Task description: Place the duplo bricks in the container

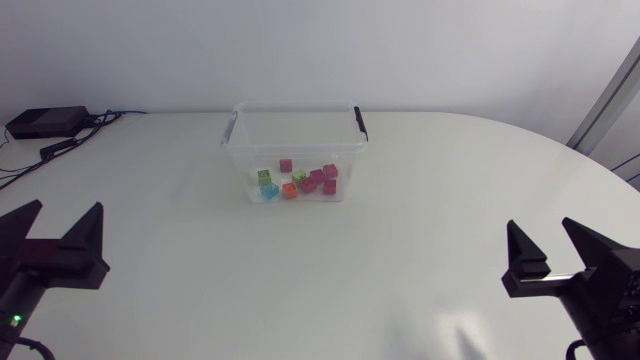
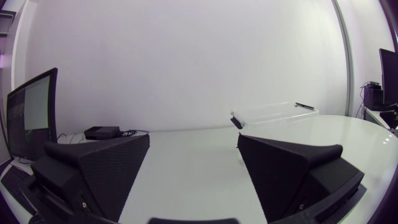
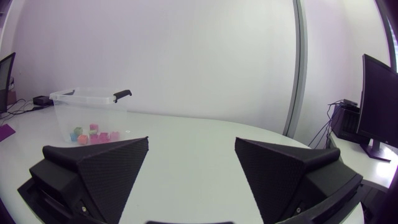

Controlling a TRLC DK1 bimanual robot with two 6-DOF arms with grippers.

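Task looks done: the bricks are in the container.

You have the duplo bricks (image 1: 297, 180) lying in a loose cluster on the floor of the clear container (image 1: 238, 150), which stands at the far middle of the table (image 1: 400, 270). No brick shows outside it in any view. Your left gripper (image 1: 66, 208) and right gripper (image 1: 540, 226) sit at the near corners, well apart from the container. Both have their fingers spread wide and hold nothing. As far as you can judge, nothing remains to pick up.
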